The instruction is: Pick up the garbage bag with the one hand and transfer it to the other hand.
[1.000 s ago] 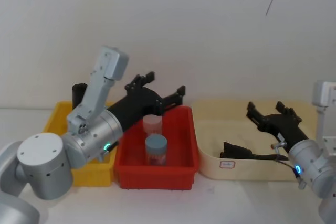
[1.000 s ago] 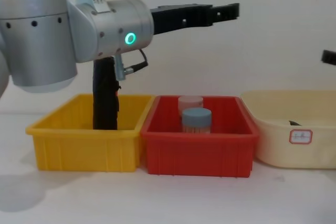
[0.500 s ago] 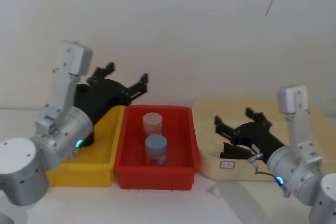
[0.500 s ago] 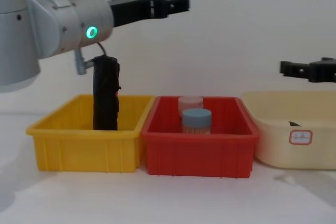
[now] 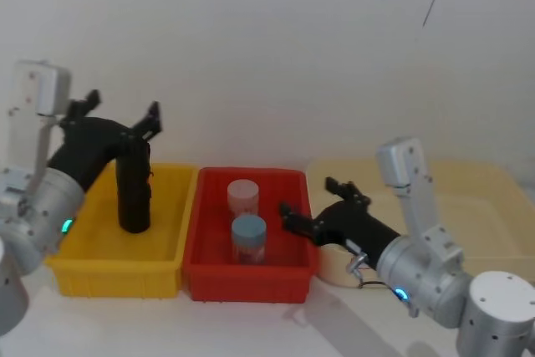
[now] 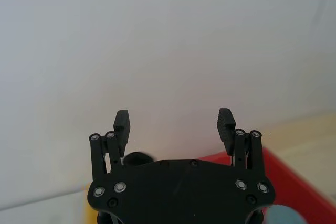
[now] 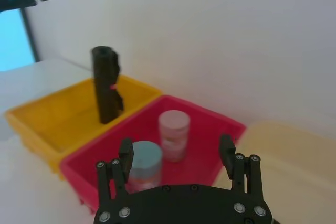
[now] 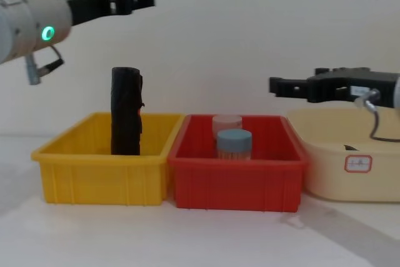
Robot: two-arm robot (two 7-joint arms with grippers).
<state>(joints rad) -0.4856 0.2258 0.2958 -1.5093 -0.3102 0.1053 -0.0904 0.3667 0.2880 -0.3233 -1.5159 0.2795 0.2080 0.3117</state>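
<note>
The garbage bag (image 5: 134, 191) is a tall black crinkled roll standing upright in the yellow bin (image 5: 113, 277), with its top above the rim; it also rises from the bin in the chest view (image 8: 126, 120). My left gripper (image 5: 123, 108), on the green-ringed arm, hovers open well above the bag (image 7: 106, 85) and clear of it. Between its spread fingers (image 6: 174, 121) the bag's top (image 6: 137, 158) peeks out. My right gripper (image 5: 307, 196) is open and empty above the right end of the red bin (image 5: 251, 282), pointing left (image 8: 275, 85).
Inside the red bin (image 8: 237, 182) stand a pink-lidded jar (image 5: 243, 196) and a blue-lidded jar (image 5: 248, 238). A beige tub (image 8: 350, 179) sits to the right of it. The three containers stand in a row close to the white wall.
My left arm has swung left, from above the red bin to above the yellow bin and the bag. My right arm has moved left, from over the beige tub to the red bin's right end.
</note>
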